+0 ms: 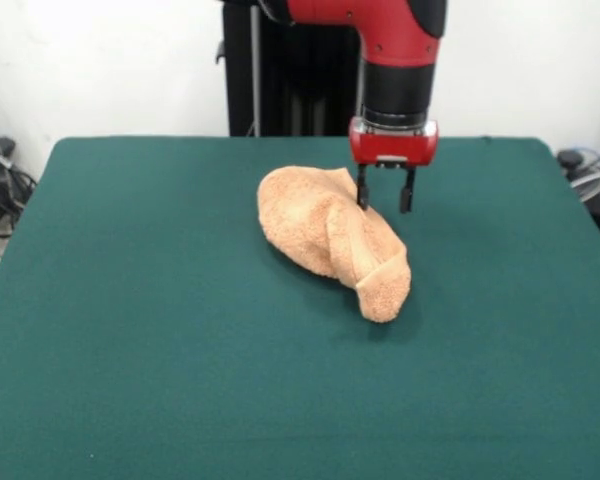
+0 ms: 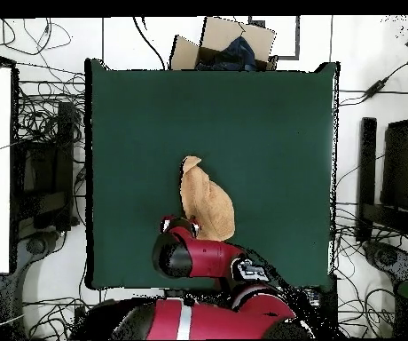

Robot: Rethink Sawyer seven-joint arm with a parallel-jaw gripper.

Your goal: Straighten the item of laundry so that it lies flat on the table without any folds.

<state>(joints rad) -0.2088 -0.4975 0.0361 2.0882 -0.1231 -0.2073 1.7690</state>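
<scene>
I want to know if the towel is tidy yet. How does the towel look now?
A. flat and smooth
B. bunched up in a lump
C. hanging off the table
B: the towel sits in a crumpled, folded heap on the green table, with the hand open beside it.

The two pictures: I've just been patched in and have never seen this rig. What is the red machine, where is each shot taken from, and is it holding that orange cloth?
The red and black machine is a single robot arm with a gripper at its tip. One picture looks across the table toward the robot; the other looks straight down from above, robot at the bottom. The only thing on the green table is a crumpled peach-orange towel, bunched into a lump, not flat. The gripper hangs open at the towel's far edge, one finger about touching the cloth. Nothing is held.
</scene>
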